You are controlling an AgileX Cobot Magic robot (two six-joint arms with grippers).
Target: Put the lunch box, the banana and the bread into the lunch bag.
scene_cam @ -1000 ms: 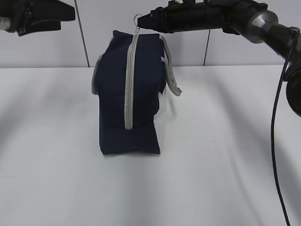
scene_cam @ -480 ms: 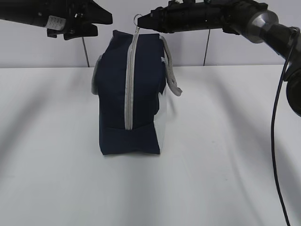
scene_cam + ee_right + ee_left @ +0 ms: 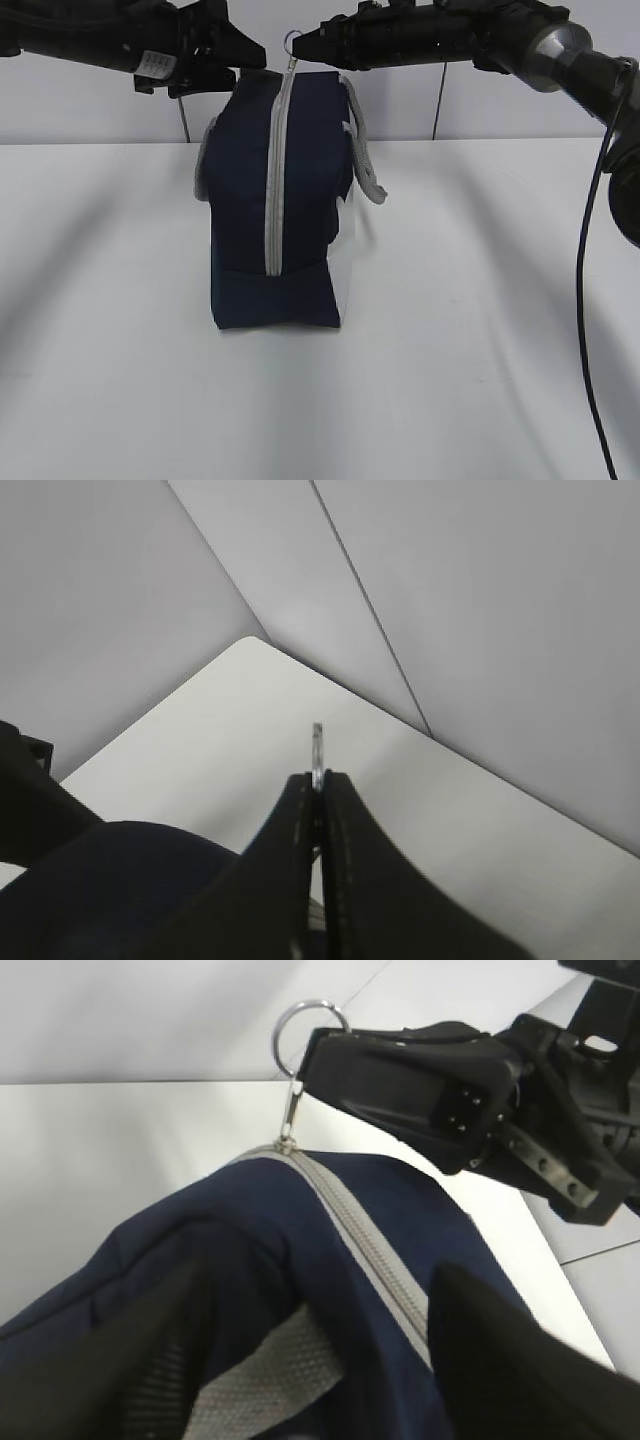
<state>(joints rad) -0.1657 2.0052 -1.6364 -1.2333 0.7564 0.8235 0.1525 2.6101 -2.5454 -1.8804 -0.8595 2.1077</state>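
I find the bag (image 3: 275, 200) upright mid-table, zipper (image 3: 272, 190) fully closed. My right gripper (image 3: 305, 45) is pressed together on the ring pull (image 3: 291, 41) above the bag's top. My left gripper (image 3: 240, 52) hangs spread over the top left corner, fingers (image 3: 120, 1360) straddling the fabric without gripping. Risk: pulling the zip with the bag unclamped would likely lift or tip it; the thin ring could also slip out. Box, banana and bread are not in view.
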